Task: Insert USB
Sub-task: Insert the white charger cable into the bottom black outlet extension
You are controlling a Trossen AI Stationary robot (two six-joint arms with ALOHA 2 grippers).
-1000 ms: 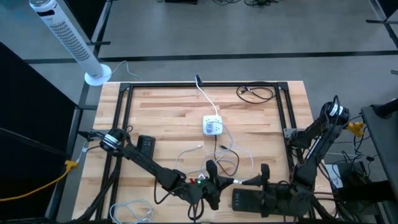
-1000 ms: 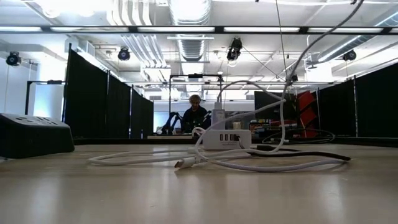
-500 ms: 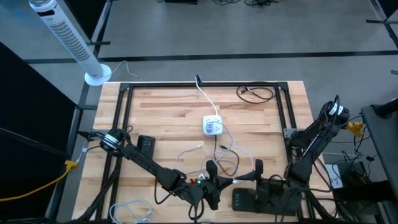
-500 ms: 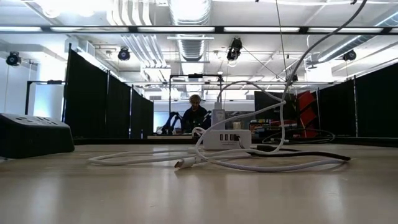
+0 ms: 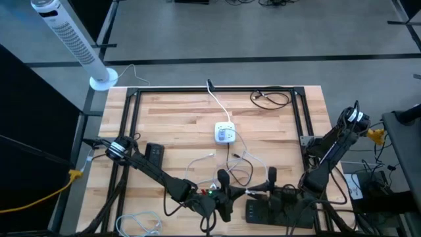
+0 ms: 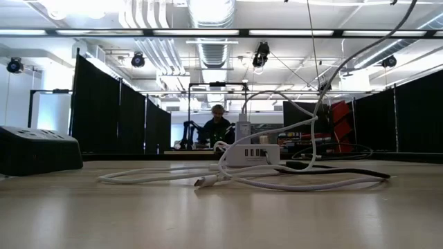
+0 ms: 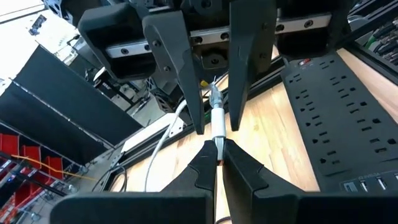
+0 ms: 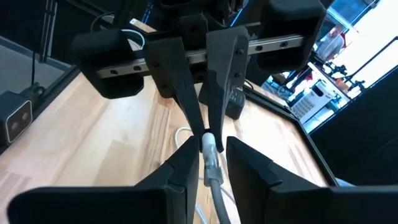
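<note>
Left gripper (image 7: 217, 163) clamped tight on the USB plug (image 7: 218, 119); right gripper (image 8: 207, 167) closing around the same plug, not yet clearly gripping. Handover under way, insertion left. White USB hub (image 5: 225, 133) sits well beyond both grippers on the surface (image 5: 177, 125).

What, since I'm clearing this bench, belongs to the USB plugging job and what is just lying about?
Job: white cable, white charger block, left hand gripping the cable, right hand closing around it.
Lying about: black power strip, black cable coil, tower fan.
</note>
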